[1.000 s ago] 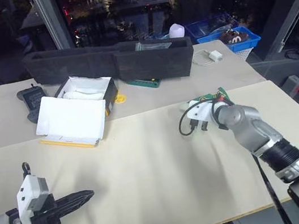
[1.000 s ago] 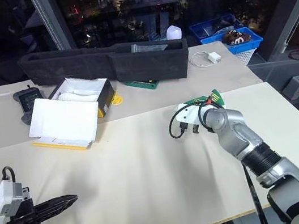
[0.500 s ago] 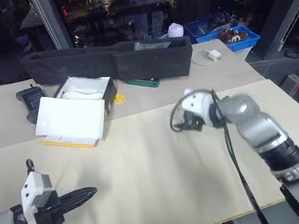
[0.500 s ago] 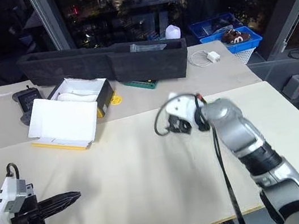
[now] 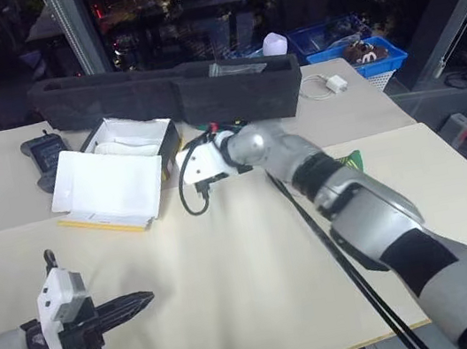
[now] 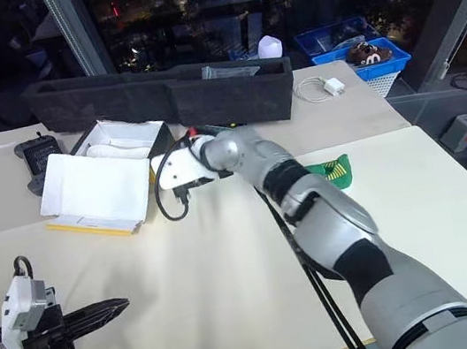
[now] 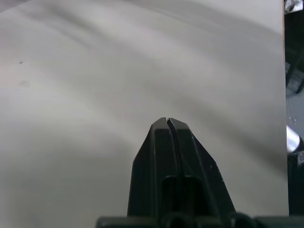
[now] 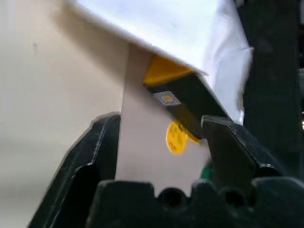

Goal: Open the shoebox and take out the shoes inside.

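Desk (image 5: pixel 255 251) carries the shoebox (image 5: pixel 135 150), lid already folded open, white wrapping inside. One green shoe (image 6: pixel 330 171) lies well right of the shoebox; the other remains to fetch. Right gripper (image 8: pixel 164 142), wide and empty, nears the shoebox; left gripper (image 5: pixel 138 302) rests closed.

Shoebox (image 5: pixel 128 161): matt cardboard, white inside. Table (image 5: pixel 257 260): smooth matt beige board. My left gripper (image 7: pixel 167 121): matt black plastic. Far tray (image 5: pixel 166 92): rough dark foam.

Bare table (image 5: pixel 257 260) lies before the open shoebox (image 5: pixel 133 146) (foam tray (image 5: pixel 167 96) walls off its far side).
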{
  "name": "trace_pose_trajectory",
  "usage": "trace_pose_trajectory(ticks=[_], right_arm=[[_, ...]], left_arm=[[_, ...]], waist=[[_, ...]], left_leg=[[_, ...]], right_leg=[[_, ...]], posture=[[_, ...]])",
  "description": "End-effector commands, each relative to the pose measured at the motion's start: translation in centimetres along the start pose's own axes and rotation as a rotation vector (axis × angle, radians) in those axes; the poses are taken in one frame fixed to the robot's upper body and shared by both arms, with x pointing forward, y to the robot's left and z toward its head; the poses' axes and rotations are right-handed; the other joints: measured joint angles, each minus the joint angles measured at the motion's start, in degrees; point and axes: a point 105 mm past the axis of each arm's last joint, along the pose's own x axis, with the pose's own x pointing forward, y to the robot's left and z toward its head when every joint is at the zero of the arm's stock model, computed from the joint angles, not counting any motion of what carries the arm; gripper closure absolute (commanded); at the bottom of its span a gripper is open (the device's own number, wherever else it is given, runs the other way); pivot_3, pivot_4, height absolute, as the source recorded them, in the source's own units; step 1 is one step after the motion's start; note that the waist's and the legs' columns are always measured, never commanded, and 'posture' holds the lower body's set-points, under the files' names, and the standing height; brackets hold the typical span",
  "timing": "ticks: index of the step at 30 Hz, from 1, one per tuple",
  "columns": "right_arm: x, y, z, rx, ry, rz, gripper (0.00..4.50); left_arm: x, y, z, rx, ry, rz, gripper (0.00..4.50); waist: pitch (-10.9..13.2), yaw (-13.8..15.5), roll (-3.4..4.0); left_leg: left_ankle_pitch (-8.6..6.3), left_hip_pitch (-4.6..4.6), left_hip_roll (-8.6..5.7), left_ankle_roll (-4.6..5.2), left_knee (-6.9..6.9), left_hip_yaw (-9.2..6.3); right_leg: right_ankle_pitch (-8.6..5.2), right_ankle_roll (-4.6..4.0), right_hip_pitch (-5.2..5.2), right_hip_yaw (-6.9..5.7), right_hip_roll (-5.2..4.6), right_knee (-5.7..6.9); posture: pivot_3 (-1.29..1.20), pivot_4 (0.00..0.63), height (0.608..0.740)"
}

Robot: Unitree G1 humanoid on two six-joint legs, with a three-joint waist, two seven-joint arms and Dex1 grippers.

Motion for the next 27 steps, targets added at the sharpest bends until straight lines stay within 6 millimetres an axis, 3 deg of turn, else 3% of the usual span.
trace_pose_trajectory(ticks=[1,5,9,13,17,22,27], right_arm=[[0.9,-0.4,1.1,-0.016,-0.013,-0.058,1.19],[1.3,0.3,1.2,-0.018,-0.02,-0.071,1.19],[0.6,0.2,0.9,0.028,-0.065,-0.086,1.19],[-1.9,-0.9,-1.2,0.128,-0.115,-0.155,1.19],[-4.9,-1.1,-3.4,0.196,-0.121,-0.214,1.19],[-8.8,0.7,-6.6,0.287,-0.006,-0.272,1.19],[-11.5,3.3,-8.7,0.379,0.128,-0.302,1.19]], left_arm=[[-0.4,-0.4,0.8,0.042,-0.018,0.026,4.5],[-0.7,0.0,0.7,0.059,-0.015,0.066,4.5],[-0.6,4.1,1.5,0.123,-0.038,0.269,4.5],[0.8,9.0,2.7,0.131,-0.113,0.579,4.5],[3.8,8.7,2.2,0.147,-0.148,0.632,4.5],[7.5,9.4,2.3,0.113,-0.219,0.739,4.5],[8.0,11.6,3.9,0.179,-0.288,1.006,4.5]], waist=[[0.0,0.0,0.0],[0.0,0.2,0.01],[0.0,0.6,0.02],[0.0,1.1,0.04],[0.0,1.4,-0.06],[0.0,1.9,-0.08],[0.0,1.9,-0.07]], left_leg=[[-0.04,0.0,0.01,-0.07,0.0,0.0],[-0.06,0.0,0.01,-0.09,0.0,-0.05],[-0.05,0.09,0.01,-0.09,0.07,-0.1],[-0.03,0.27,-0.02,-0.1,0.14,-0.16],[0.03,0.34,-0.06,-0.11,0.25,-0.08],[0.02,0.28,-0.07,-0.12,0.18,-0.01],[0.02,0.29,-0.07,-0.11,0.36,-0.02]], right_leg=[[-0.01,-0.03,0.01,0.0,0.0,0.0],[-0.07,0.01,0.01,-0.03,0.02,0.02],[-0.16,0.17,0.14,-0.08,0.01,0.06],[-0.06,0.16,0.35,-0.1,0.0,0.11],[0.06,0.29,0.51,0.03,-0.01,0.09],[0.24,0.05,0.43,0.11,0.01,0.06],[0.13,0.33,0.44,0.11,0.03,0.15]], posture=[[0.0,0.15,0.732],[0.0,0.15,0.732],[0.0,0.15,0.732],[0.0,0.15,0.732],[0.0,0.15,0.732],[0.0,0.15,0.732],[0.0,0.15,0.732]])
